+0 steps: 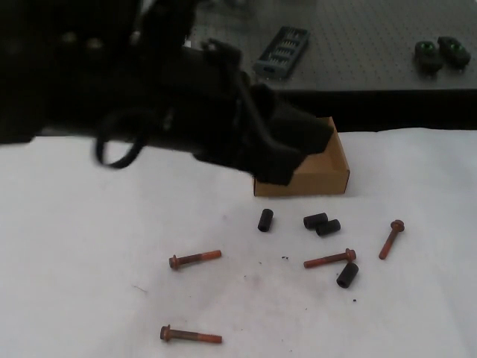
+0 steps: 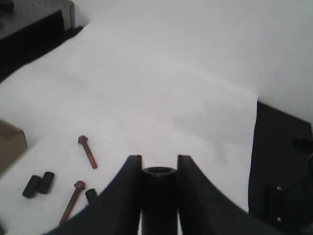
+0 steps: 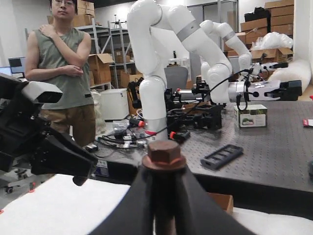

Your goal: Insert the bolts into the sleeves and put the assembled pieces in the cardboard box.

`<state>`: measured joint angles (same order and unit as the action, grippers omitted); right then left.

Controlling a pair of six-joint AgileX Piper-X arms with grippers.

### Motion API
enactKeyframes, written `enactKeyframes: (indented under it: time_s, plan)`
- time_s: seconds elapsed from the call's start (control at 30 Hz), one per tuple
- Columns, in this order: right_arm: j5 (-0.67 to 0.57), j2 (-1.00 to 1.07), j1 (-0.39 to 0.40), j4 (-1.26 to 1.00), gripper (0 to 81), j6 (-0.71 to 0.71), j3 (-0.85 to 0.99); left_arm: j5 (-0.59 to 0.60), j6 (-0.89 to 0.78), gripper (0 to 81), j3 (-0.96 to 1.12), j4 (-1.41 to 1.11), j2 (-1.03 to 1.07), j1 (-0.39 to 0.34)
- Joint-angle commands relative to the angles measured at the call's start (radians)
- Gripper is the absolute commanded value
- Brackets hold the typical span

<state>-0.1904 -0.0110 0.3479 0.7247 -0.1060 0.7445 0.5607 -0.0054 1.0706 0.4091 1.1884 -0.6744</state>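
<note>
— So, what is in the brown cardboard box (image 1: 328, 177)?

— I cannot tell. It stands open-topped at the far edge of the white sheet (image 1: 89, 246), but in the high view a dark arm (image 1: 223, 112) hangs over most of the opening. Only a bare strip of inner wall shows.

— And the claws?

— The left gripper (image 2: 158, 166) is clamped on a black cylindrical sleeve (image 2: 159, 196), whose open end shows between the fingertips, with the sheet beyond. The right gripper (image 3: 164, 178) is closed around a rust-coloured hex-head bolt (image 3: 164, 151). The bolt's head stands clear of the fingertips, and a corner of the box shows behind them.

— What lies loose?

— Four bolts and four sleeves, all on the sheet in front of the box. The lone sleeve (image 1: 265, 220) is near the box front. The paired sleeves (image 1: 321, 224) touch side by side to its right. The middle bolt (image 1: 329, 259) lies just beside the fourth sleeve (image 1: 347, 274), and the right-hand bolt (image 1: 391, 239) is further out. The left bolt (image 1: 195, 259) and the nearest bolt (image 1: 191, 335) lie well apart from the rest.
</note>
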Motion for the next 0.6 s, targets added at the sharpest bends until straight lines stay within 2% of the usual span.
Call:
enactKeyframes:
  time_s: [0.0,0.13,0.4,0.57]
  plan:
    - [-0.111,0.011,0.004,-0.097,5.4,-0.043,-0.025,0.005,-0.027,0.6,-0.068,-0.086,-0.093,-0.004]
    - [-0.215,0.011,0.004,-0.245,5.4,-0.134,-0.103,0.005,-0.048,0.6,-0.186,-0.165,-0.225,-0.004]
    - [-0.327,0.011,0.004,-0.517,5.4,-0.283,-0.248,-0.006,-0.131,0.6,-0.457,-0.4,-0.489,-0.004]
    - [-0.428,0.133,0.004,-0.589,5.4,-0.305,-0.264,-0.026,-0.21,0.6,-0.658,-0.6,-0.603,-0.004]
